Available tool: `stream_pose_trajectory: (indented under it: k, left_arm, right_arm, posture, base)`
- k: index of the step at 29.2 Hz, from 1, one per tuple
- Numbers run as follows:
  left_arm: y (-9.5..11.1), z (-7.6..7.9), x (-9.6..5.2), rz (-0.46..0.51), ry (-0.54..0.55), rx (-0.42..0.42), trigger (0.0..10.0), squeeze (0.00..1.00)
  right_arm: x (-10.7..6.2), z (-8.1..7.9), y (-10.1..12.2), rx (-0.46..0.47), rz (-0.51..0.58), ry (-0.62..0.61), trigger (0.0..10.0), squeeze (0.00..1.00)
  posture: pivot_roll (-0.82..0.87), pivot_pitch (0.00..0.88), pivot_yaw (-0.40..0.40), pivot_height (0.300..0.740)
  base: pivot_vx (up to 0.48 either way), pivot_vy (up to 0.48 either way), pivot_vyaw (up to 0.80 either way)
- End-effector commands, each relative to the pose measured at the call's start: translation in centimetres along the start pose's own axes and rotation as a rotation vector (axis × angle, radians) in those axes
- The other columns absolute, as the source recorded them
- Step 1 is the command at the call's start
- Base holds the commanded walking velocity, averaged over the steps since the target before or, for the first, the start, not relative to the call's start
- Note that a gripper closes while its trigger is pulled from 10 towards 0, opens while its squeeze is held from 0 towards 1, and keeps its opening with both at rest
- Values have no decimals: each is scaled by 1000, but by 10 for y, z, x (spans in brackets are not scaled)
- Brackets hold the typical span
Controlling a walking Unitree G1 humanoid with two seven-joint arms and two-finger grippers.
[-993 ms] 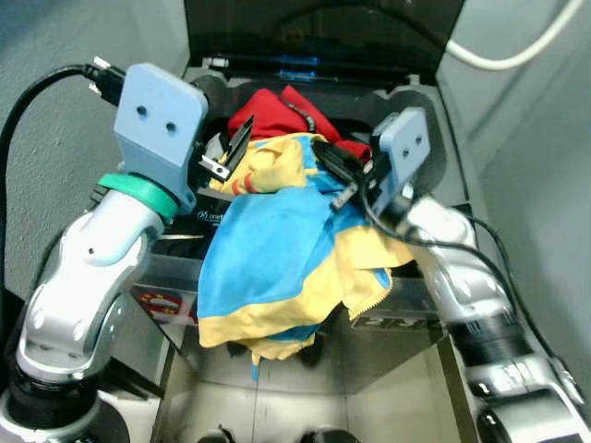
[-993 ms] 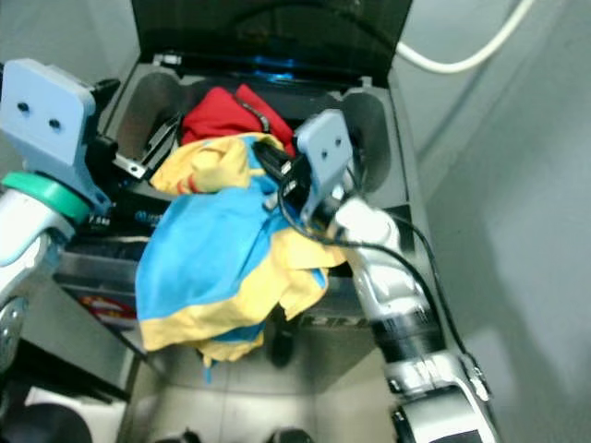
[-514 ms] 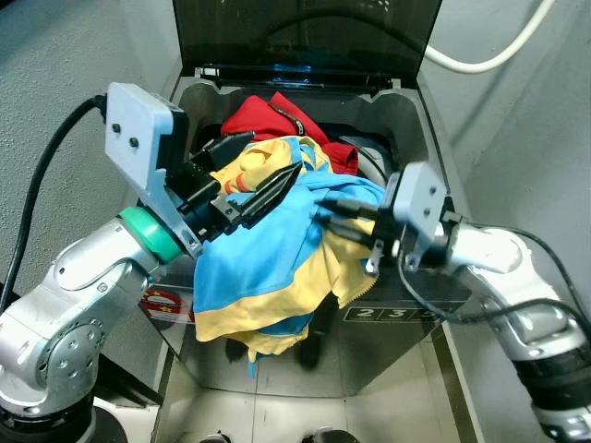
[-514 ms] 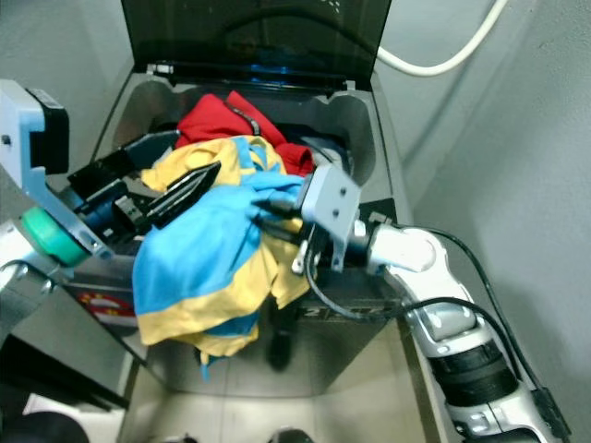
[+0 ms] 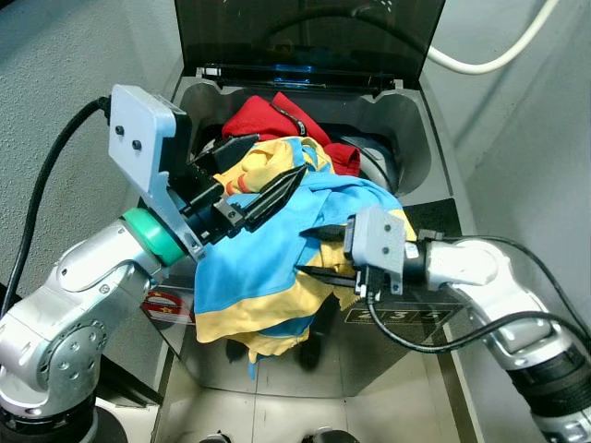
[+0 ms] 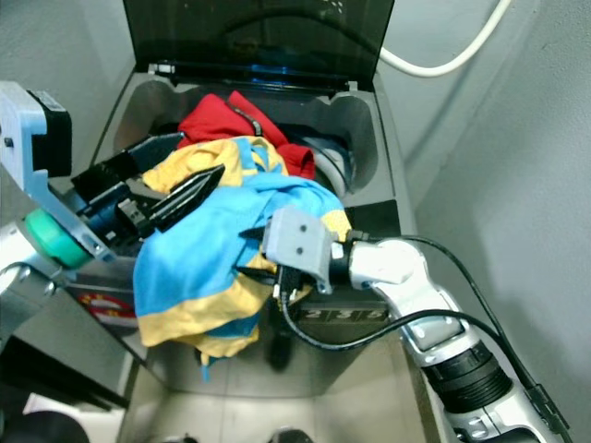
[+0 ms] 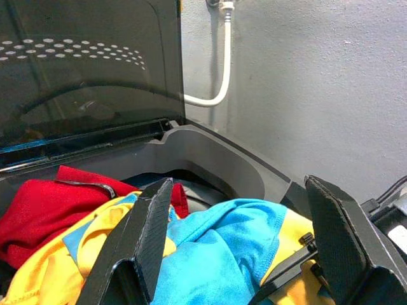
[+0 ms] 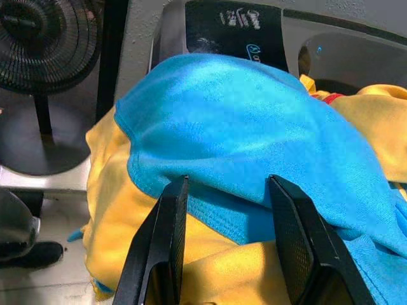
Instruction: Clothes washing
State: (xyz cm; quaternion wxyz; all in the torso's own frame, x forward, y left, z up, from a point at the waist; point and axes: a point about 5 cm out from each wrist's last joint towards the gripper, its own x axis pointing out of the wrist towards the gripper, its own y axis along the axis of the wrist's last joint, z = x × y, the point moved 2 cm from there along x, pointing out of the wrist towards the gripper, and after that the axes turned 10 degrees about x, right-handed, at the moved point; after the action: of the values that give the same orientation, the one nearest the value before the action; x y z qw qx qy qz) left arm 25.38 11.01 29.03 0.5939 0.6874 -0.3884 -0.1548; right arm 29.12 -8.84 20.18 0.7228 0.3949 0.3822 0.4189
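My washing machine (image 5: 406, 138) is the biggest thing here, and its lid (image 5: 305, 32) stands up open at the far side, past both my grippers. So the opening part looks done. A red cloth (image 5: 263, 118) lies in the tub, just past the tips of my left gripper (image 5: 260, 183). The blue and yellow cloth (image 5: 268, 249) is only half in. It sits piled on the front edge of the machine, and a big part hangs down the front, below my two grippers. My left gripper has its two fingers spread apart over the top of this cloth, and I do not think it is holding anything. My right gripper (image 5: 319, 251) has its fingers apart too, with the tips right at the blue fold, one above and one below, not squeezed shut on it. I think most of the job is left: I have to get the hanging cloth all the way into the tub and then shut the lid.
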Motion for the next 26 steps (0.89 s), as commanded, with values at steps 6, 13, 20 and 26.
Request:
stream_pose_trajectory:
  k: [6, 13, 20, 26]
  left_arm:
    - [-4, -1, 0, -1, 3, -3, 10000, 0]
    - [-6, -1, 0, -14, 9, -8, 10000, 0]
    - [-7, -2, 1, -16, 7, -10, 10000, 0]
    - [-9, -1, 1, -18, 8, -13, 10000, 0]
  right_arm:
    - [12, 1, -21, -125, -123, -55, 10000, 0]
    - [19, 2, -27, -160, -161, -100, 10000, 0]
    - [31, 11, -7, -22, 25, -209, 0, 0]
    - [40, 11, -5, 31, 73, -244, 0, 0]
  posture:
    - [-12, 0, 9, 740]
    - [-9, 0, 12, 740]
    - [-10, 0, 16, 740]
    - [-10, 0, 13, 740]
  base:
    - [0, 0, 0]
    - [0, 0, 0]
    - [0, 0, 0]
    - [0, 0, 0]
